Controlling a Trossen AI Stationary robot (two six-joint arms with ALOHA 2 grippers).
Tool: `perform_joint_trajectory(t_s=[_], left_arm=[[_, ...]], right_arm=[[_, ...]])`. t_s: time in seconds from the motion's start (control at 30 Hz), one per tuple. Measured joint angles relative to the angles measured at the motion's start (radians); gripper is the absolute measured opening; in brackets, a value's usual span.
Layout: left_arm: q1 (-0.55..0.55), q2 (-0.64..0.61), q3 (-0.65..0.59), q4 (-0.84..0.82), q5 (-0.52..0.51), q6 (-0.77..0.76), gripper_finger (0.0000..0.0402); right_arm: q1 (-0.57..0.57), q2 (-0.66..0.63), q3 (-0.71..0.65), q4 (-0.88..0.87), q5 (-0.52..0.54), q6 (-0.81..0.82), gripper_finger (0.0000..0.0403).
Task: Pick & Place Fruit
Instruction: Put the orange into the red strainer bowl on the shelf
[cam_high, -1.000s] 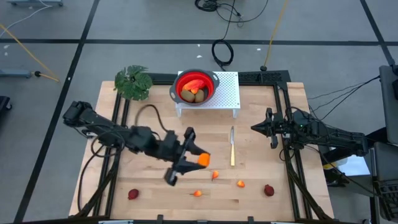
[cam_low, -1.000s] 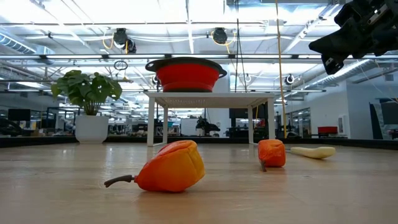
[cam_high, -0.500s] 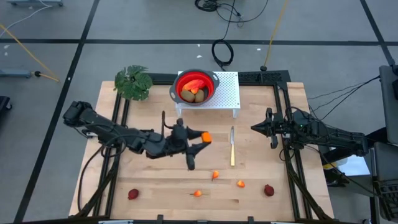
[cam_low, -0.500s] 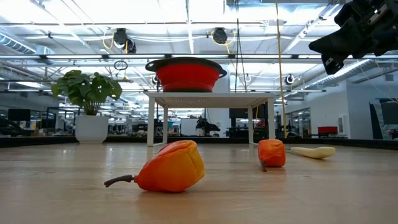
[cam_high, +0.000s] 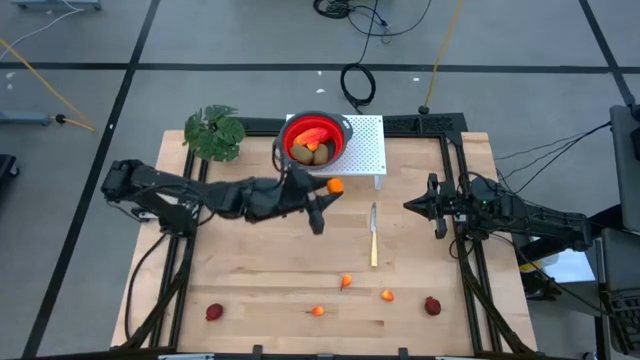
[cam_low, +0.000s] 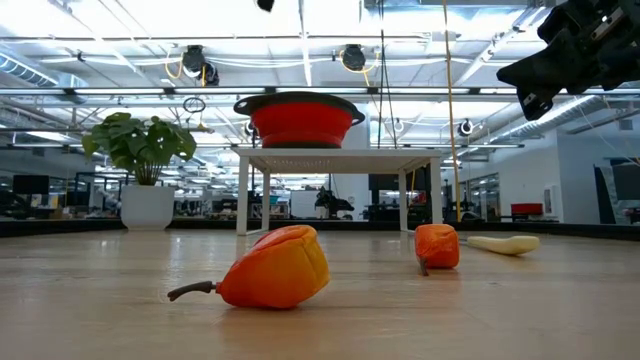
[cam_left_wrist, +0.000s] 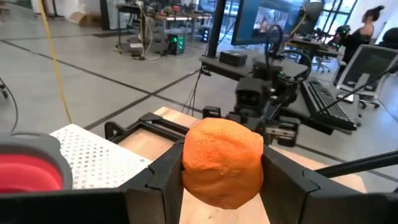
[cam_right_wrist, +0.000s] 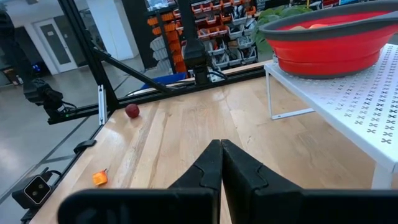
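On a light wooden table (cam_high: 250, 280) seen from above, two dark robot arms reach in from opposite sides. At the far edge stands a white perforated stand (cam_high: 365, 150) carrying a red bowl with a grey rim (cam_high: 339, 133); inside the bowl lie a red-yellow oblong fruit (cam_high: 312, 136) and brown oval fruits (cam_high: 312, 153). A leafy green plant (cam_high: 213, 132) sits just beside the stand, toward the left arm's side.

The left arm stretches across the table, and its left hand (cam_high: 327, 192) hangs in the air just beside the bowl's near rim, its fingers closed on a small orange fruit (cam_high: 335, 185). In the left wrist view this orange fruit (cam_left_wrist: 222, 163) fills the gap between the two dark fingers (cam_left_wrist: 163, 177), pressed on both sides.

The right arm waits at the right side of the table, its right hand (cam_high: 431, 206) raised, with the two fingers (cam_right_wrist: 209, 167) pressed together and holding nothing.

A slim knife (cam_high: 374, 234) lies flat near the table's middle, in front of the stand. Along the near edge more small fruits lie scattered, well apart: a dark-red one (cam_high: 214, 312) at the left, three tiny orange ones (cam_high: 345, 281) in the middle, and another dark-red one (cam_high: 432, 305) at the right.
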Motion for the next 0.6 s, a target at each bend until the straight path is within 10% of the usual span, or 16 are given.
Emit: perform_joint_trajectory(t_s=[0.6], left_arm=[[0.394,0.000,0.000,-0.168,0.412,-0.003,0.0166]], right_arm=[[0.000,0.000,0.000,-0.012,0.000,0.000,0.0000]])
